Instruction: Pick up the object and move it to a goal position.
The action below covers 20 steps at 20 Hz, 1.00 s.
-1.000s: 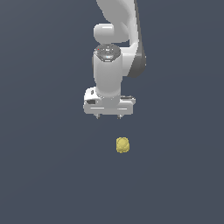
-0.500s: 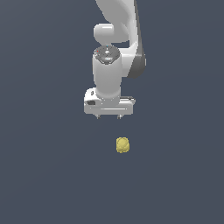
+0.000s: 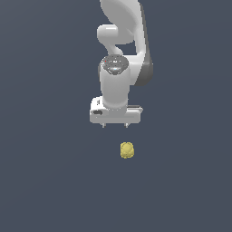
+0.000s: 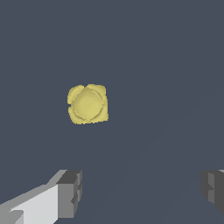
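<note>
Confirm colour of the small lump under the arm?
Pale yellow, bumpy surface: the object shows best in the wrist view, lying apart from the open tool.

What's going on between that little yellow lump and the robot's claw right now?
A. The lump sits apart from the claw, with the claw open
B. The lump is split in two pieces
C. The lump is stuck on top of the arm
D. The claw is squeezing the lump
A: the yellow lump lies clear of the gripper, and in the wrist view the fingers stand wide apart with nothing between them.
</note>
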{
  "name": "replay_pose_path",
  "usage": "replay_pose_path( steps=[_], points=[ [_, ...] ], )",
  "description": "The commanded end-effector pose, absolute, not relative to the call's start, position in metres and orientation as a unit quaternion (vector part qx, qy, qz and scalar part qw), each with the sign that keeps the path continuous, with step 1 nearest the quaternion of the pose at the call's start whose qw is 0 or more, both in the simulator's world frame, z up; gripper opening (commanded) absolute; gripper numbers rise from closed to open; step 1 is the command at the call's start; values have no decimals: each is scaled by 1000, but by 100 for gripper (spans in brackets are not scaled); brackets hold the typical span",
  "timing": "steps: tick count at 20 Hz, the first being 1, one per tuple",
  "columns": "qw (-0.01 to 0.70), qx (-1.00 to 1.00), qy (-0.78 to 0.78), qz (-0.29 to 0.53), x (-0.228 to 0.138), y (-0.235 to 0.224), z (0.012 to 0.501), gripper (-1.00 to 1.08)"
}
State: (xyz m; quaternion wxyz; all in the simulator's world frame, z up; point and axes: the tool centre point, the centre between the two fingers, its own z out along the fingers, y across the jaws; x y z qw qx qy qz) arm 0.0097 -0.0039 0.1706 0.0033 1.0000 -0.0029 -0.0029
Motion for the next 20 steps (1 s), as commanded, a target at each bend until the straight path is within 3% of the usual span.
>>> replay_pose_path(
  steps=[1,11,20],
  points=[
    [4,1000,3,-3,17,2,162,100],
    [3,999,33,-1,55,38,113,100],
    [0,999,44,0,68,54,90,100]
  ],
)
